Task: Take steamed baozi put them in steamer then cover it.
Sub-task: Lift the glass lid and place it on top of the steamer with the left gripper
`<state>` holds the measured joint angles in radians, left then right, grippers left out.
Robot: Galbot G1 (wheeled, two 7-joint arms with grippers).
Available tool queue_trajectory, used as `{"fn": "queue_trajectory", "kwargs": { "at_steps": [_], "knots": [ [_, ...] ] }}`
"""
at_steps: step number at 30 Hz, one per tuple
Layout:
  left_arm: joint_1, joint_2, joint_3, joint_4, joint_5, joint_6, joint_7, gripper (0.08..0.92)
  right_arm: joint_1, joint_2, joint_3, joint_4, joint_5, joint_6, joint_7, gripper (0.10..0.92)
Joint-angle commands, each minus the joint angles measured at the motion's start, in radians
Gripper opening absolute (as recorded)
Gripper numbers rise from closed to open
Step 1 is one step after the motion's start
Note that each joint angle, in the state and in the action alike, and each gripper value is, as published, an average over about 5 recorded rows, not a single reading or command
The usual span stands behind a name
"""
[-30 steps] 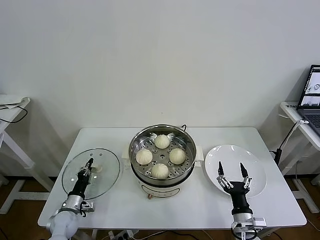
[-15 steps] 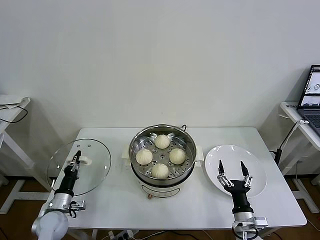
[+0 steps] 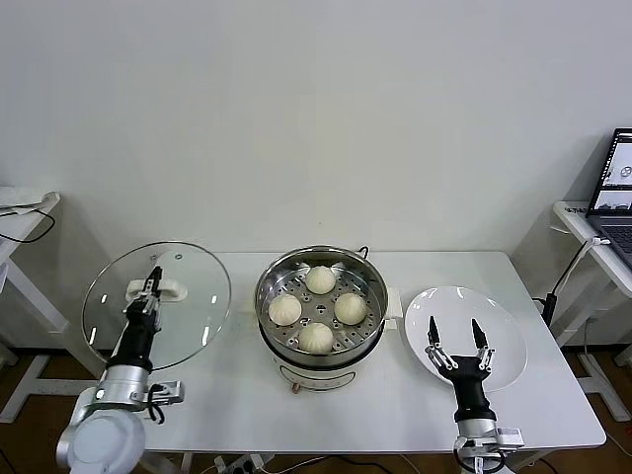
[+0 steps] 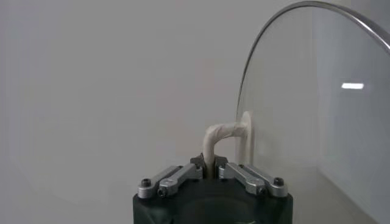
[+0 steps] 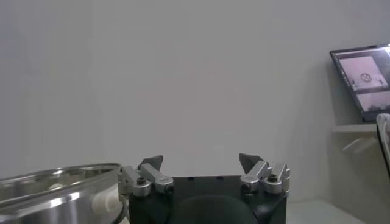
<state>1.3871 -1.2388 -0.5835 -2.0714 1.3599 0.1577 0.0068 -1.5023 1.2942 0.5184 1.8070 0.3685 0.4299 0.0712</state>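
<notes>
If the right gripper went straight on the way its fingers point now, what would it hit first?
Probably nothing close. The right gripper, fingers open, hovers over the white plate pointing up and away; its wrist view shows only bare wall ahead, with the steamer off to one side. Depth is uncertain.

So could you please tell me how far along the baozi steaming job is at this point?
Done: all four baozi sit on the tray inside the steamer, and the white plate is bare. In hand: the left end effector is shut on the handle of the glass lid, held up roughly level, left of the steamer. Left: setting the lid on the steamer. The right end effector waits open over the plate.
</notes>
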Motion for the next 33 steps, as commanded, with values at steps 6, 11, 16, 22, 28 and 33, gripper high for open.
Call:
{"fn": "queue_trajectory", "kwargs": {
  "at_steps": [6,11,16,22,28,33],
  "knots": [
    [-0.226,0.075,0.521,-0.149,0.071,0.453,0.302,0.189,-0.006,0.029,0.034,-0.018,-0.011,0.004,-0.002,0.823],
    [-0.322,0.034,0.633,-0.074,0.096,0.504,0.331,0.189,-0.008,0.044,0.048,-0.029,-0.02,0.006,-0.002,0.823],
    [-0.407,-0.021,0.707,0.012,0.125,0.529,0.351,0.189,-0.012,0.053,0.063,-0.034,-0.025,0.007,-0.002,0.823],
    [-0.473,-0.069,0.763,0.112,0.165,0.539,0.358,0.189,-0.006,0.059,0.082,-0.049,-0.024,0.007,-0.001,0.823],
    [-0.514,-0.109,0.781,0.165,0.191,0.546,0.367,0.189,-0.002,0.064,0.09,-0.061,-0.027,0.007,-0.002,0.823],
    [-0.529,-0.148,0.781,0.203,0.204,0.549,0.369,0.189,-0.002,0.07,0.092,-0.068,-0.035,0.007,-0.001,0.823]
  ]
}}
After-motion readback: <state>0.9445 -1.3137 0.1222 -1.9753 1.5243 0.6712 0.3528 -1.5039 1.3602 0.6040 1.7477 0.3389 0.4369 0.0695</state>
